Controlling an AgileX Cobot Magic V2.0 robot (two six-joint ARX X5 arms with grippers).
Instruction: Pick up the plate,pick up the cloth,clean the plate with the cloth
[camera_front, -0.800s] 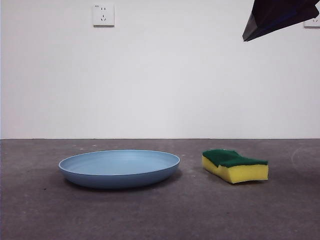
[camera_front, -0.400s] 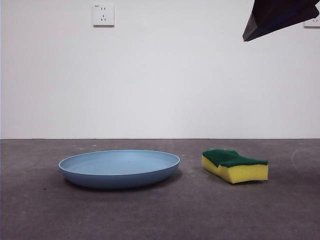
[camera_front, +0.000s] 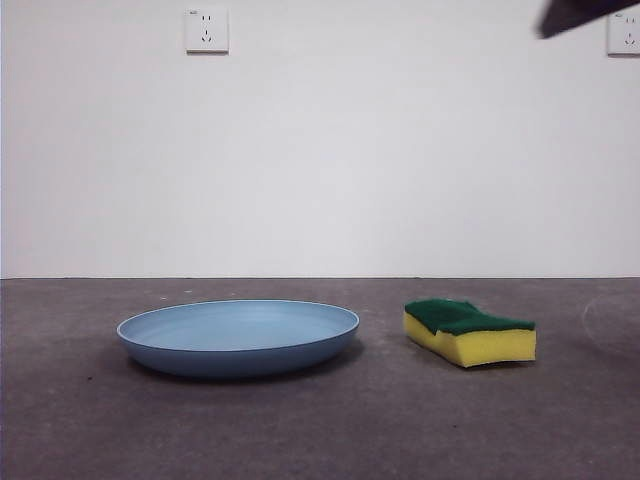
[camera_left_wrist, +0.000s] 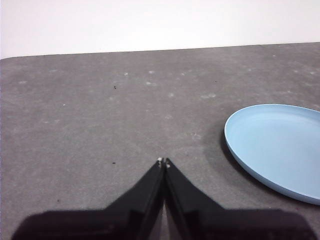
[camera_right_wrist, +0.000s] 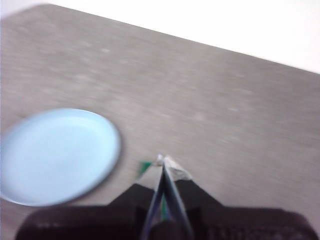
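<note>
White wall with an outlet (camera_front: 207, 30) behind a grey, speckled bench (camera_front: 320, 430). Front view shows the plate (camera_front: 238, 336), shallow, round, matte light blue, lying flat near the cloth (camera_front: 470, 331), a yellow wavy-sided sponge block topped dark green. Left end effector (camera_left_wrist: 164, 161) pressed together beside the plate. Right end effector (camera_right_wrist: 162, 161), blurred, pressed together, high above the cloth.

Even, soft light — right wrist view motion-blurred, others sharp.
</note>
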